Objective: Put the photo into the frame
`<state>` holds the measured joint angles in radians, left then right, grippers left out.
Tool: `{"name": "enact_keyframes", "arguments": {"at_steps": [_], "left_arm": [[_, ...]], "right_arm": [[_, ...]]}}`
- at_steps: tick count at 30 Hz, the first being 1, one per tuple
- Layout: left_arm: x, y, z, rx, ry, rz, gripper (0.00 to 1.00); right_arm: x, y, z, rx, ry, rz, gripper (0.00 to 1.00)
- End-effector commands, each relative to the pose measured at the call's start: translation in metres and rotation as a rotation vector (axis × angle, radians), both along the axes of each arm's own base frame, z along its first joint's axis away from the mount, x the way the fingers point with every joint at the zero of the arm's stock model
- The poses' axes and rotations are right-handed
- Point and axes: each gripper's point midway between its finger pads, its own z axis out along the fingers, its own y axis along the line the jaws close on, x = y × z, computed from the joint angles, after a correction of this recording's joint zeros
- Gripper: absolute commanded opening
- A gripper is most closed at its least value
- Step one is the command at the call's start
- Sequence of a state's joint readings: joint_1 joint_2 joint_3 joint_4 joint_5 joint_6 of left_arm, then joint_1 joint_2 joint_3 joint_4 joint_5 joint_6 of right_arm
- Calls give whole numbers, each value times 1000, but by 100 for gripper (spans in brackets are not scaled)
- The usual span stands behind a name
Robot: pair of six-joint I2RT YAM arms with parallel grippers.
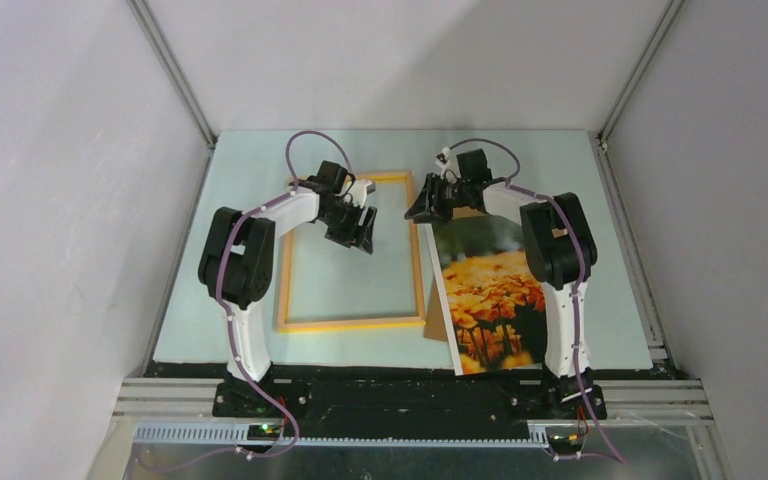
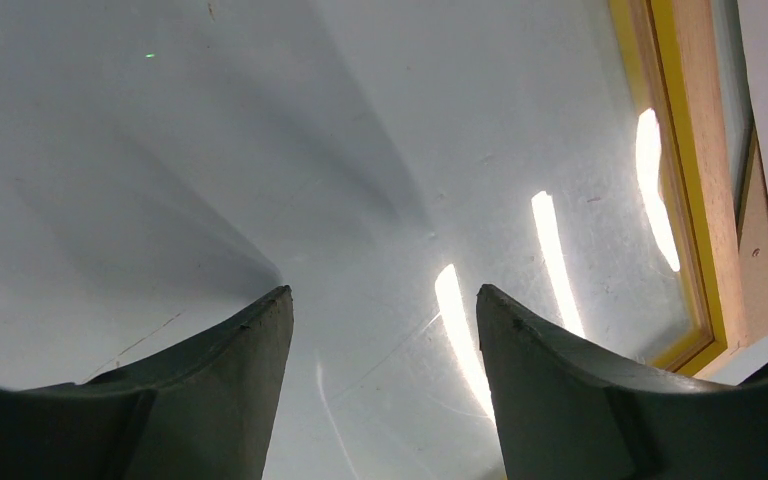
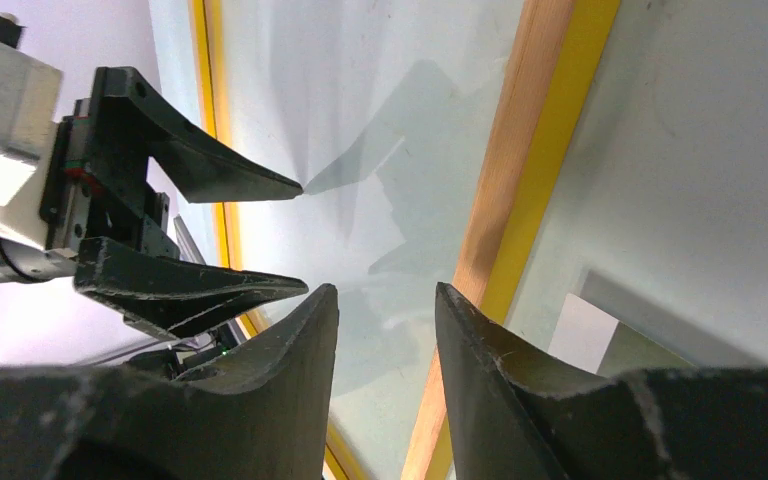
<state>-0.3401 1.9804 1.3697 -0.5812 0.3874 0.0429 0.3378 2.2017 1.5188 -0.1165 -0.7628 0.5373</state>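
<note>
Top external view: left fingers (image 1: 358, 238), released, hover inside the frame (image 1: 350, 322); right fingers (image 1: 420, 210), also released, above its right rail. The photo (image 1: 490, 300) lies on the counter (image 1: 540, 160) just right of the frame.

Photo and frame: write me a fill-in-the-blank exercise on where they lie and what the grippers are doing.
1. The photo lies outside the frame, on its ____ side.
2. The left gripper hangs over the inside of the ____.
3. The right gripper, jaws open, holds ____.
Missing words: right; frame; nothing.
</note>
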Motion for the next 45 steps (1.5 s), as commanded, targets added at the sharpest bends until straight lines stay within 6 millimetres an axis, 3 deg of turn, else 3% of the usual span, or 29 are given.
{"name": "enact_keyframes", "arguments": {"at_steps": [1,10,17,28,33,37,42,45], "left_arm": [[-4,4,-4,27,4,8,73],[-3,1,4,11,-11,7,74],[4,2,29,1,-79,8,77],[5,8,63,5,-186,-2,90],[-2,23,65,67,-228,-9,97],[-5,47,72,167,-289,18,100],[-5,83,87,327,-383,84,100],[-11,90,96,341,-415,96,100]], "right_arm": [[9,-8,39,4,-123,-1,46],[8,-15,57,-19,-194,7,50],[7,-18,72,-76,-291,26,74],[-8,-35,73,-259,-491,100,82],[-22,-48,65,-360,-542,141,83],[-31,-66,63,-436,-585,149,84],[-42,-96,72,-496,-633,115,84],[-51,-117,80,-518,-648,98,84]]}}
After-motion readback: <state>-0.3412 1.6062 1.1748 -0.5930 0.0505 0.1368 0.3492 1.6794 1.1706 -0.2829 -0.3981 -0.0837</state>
